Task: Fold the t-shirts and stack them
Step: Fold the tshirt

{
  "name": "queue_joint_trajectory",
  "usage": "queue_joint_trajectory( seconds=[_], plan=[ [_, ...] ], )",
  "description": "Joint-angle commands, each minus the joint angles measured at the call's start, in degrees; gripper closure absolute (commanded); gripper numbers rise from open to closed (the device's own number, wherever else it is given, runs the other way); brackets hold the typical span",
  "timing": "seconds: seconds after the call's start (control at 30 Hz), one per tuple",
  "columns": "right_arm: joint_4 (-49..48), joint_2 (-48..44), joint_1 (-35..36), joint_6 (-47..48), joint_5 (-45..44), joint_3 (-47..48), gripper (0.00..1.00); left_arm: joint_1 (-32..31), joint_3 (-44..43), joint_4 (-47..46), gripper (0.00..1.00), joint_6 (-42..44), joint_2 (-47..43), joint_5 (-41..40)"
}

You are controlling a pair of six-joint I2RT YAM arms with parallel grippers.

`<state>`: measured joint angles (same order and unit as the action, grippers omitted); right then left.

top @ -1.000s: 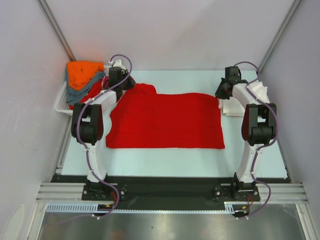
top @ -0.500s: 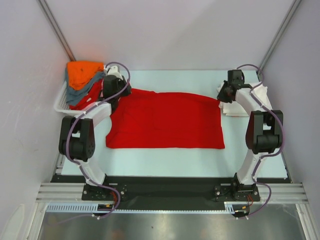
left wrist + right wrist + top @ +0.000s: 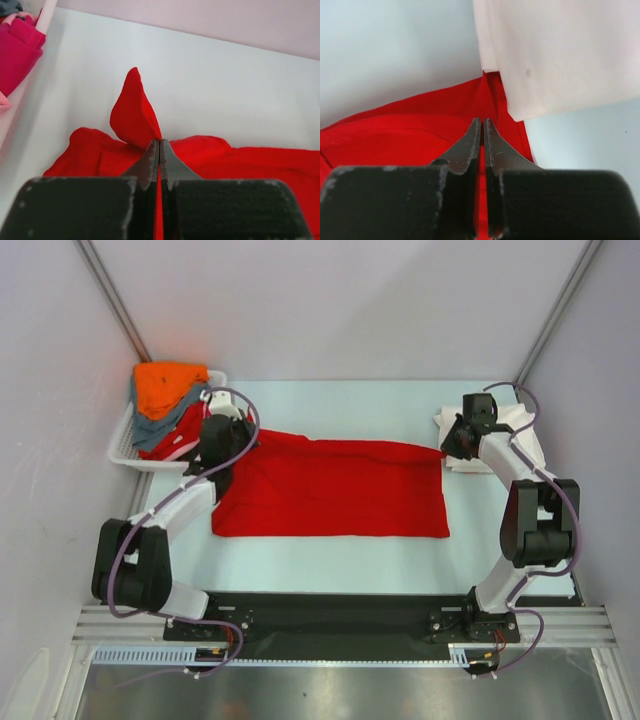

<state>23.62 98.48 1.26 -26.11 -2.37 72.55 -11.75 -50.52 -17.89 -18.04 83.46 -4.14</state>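
Observation:
A plain bright red t-shirt (image 3: 330, 490) lies spread across the middle of the table. My left gripper (image 3: 222, 437) is shut on its far left corner; red cloth (image 3: 135, 112) stands up past the closed jaws. My right gripper (image 3: 450, 445) is shut on its far right corner (image 3: 420, 130). A folded cream-white t-shirt (image 3: 505, 425) lies at the far right, its edge (image 3: 555, 55) just beyond the right fingertips. Orange (image 3: 168, 380), grey-teal (image 3: 150, 425) and red pink-trimmed (image 3: 17, 50) shirts lie in the basket.
A white mesh basket (image 3: 125, 445) stands at the far left corner, close to the left gripper. The enclosure walls close in on both sides. Bare table (image 3: 330, 560) lies in front of the red shirt.
Both grippers have pulled the red shirt's far edge toward the near side, so the shirt looks shorter front to back. Both arms have drawn back toward the near side.

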Motion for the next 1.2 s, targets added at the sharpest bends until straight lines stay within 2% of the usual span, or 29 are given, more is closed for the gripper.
queue_joint_trajectory(
  seconds=[0.0,0.43,1.17],
  plan=[
    [-2.2,-3.7,-0.6,-0.5,-1.1,-1.3,1.0,-1.8,2.5,-3.9,1.0,2.6,-5.6,-4.8],
    [-4.5,-5.9,-0.8,-1.2,-1.0,-6.0,1.0,-4.2,10.6,-1.2,1.0,-0.6,-10.1,-11.2],
    [-6.8,-9.6,-0.8,-3.4,-1.2,-11.5,1.0,-5.6,15.7,1.2,1.0,-3.1,-18.2,-12.6]
  ],
)
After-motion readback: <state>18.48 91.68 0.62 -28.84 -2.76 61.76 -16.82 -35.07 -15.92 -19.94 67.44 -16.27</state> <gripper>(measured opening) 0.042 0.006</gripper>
